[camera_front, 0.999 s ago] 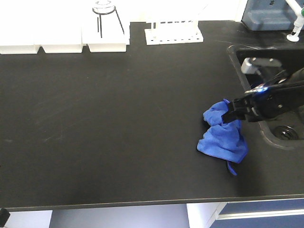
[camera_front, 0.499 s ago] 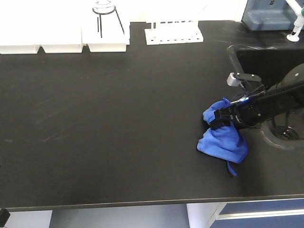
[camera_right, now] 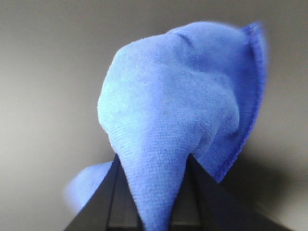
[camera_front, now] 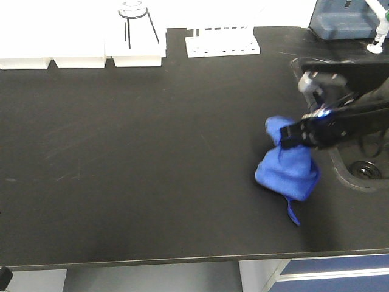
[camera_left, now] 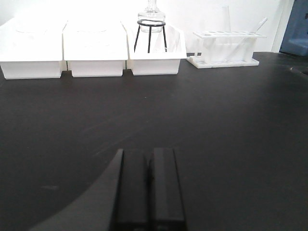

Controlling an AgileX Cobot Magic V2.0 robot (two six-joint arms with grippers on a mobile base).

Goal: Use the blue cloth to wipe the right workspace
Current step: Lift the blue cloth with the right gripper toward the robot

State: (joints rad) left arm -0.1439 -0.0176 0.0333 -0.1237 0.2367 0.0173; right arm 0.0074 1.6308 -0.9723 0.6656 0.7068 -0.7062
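Note:
The blue cloth point(camera_front: 287, 173) hangs bunched from my right gripper point(camera_front: 287, 135), which is shut on its upper fold just left of the sink. Its lower part and a thin trailing thread point(camera_front: 293, 215) reach down to a black benchtop point(camera_front: 152, 152). In the right wrist view the blue cloth point(camera_right: 173, 110) fills the middle, pinched between the dark fingers of the right gripper point(camera_right: 154, 166). My left gripper point(camera_left: 148, 156) is shut and empty, low over the dark surface. This benchtop has a sink and white racks. The right workspace is in view.
A sink basin point(camera_front: 364, 79) with a drain point(camera_front: 366, 169) is set into the bench's right end. Along the back edge stand white trays point(camera_front: 79, 55), a glass flask in a wire stand point(camera_front: 135, 18) and a test-tube rack point(camera_front: 222, 42). A blue-grey box point(camera_front: 340, 18) sits at the back right.
The right gripper reached into the cloth, shut on it and rose a little. The cloth's top is now pulled up into a bunch instead of lying spread.

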